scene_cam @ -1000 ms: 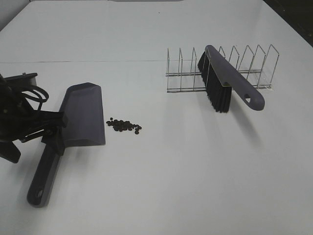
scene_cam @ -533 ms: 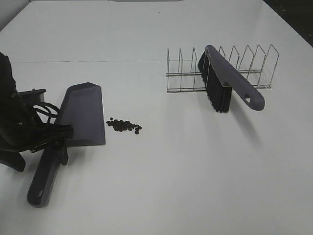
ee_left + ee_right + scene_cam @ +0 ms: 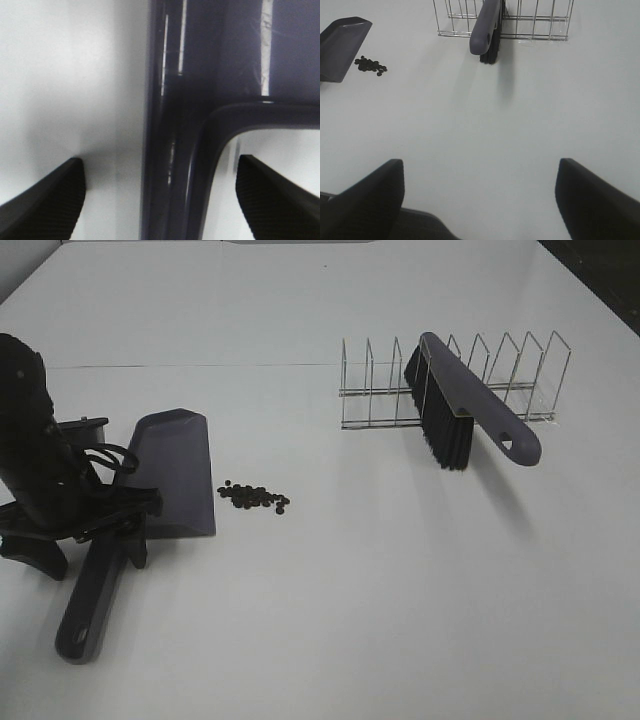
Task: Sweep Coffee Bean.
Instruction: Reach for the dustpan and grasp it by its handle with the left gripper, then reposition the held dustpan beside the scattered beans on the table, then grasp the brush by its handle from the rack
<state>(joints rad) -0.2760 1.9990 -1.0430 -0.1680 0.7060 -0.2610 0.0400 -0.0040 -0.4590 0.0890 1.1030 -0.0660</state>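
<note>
The coffee beans lie in a small dark cluster on the white table, just right of the dustpan's front lip; they also show in the right wrist view. The grey dustpan lies flat with its handle pointing toward the near edge. My left gripper is open, low over the dustpan where handle meets pan. In the left wrist view its fingertips stand on either side of the dustpan's neck. My right gripper is open and empty, far from the beans.
A grey brush with black bristles leans in a wire rack at the back right; both show in the right wrist view, brush and rack. The table is white.
My left arm has moved down and slightly right, over the top of the dustpan's handle. The dustpan, beans and brush have not moved.
</note>
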